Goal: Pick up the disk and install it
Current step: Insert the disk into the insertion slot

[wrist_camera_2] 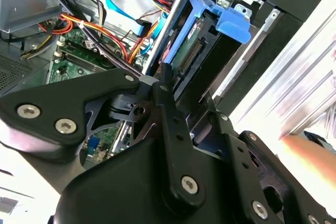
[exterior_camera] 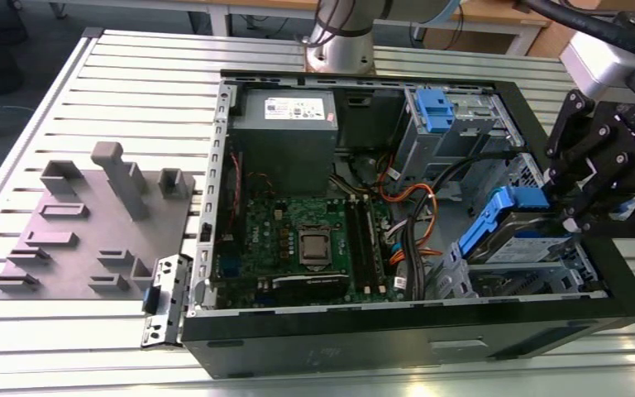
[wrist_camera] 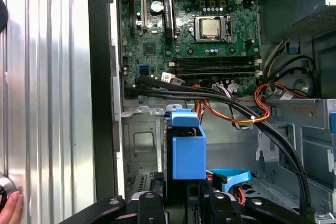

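Gripping the disk (exterior_camera: pixel 502 231) by one end, the tool (exterior_camera: pixel 568 220) holds it at the drive bay (exterior_camera: pixel 575 263).

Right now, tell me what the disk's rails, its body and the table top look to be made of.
The disk: its rails look like moulded plastic, solid blue with a dull sheen and rounded edges. Its body looks like bare metal, silvery grey under a paper-like label. The table is probably aluminium, going by its pale silvery slats with bright reflections along the grooves.

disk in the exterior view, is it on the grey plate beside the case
No, the disk sits tilted inside the case at the exterior view's right, apart from the grey plate.
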Robot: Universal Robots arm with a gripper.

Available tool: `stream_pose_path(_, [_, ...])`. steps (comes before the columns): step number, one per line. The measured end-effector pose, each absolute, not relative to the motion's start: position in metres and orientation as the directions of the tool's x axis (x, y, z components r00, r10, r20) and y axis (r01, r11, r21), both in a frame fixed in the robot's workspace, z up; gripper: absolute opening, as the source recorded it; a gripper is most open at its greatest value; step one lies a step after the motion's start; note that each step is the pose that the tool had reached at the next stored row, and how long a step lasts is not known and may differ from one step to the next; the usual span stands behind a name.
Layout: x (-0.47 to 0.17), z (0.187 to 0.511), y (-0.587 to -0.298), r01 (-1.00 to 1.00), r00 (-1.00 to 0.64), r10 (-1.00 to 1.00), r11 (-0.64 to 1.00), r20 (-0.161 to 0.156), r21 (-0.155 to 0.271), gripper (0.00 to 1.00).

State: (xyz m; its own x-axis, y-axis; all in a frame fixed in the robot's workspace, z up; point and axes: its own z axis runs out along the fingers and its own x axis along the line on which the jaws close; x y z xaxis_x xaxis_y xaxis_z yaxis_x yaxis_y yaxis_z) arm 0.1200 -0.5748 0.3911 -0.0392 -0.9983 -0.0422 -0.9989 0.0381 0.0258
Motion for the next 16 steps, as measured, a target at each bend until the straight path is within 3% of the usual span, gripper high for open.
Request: stream_pose_path(16, [0.1201, 0.3821, -0.5748, -0.999, -0.039, -0.998, 0.038, -0.042, 0.026, 0.35])
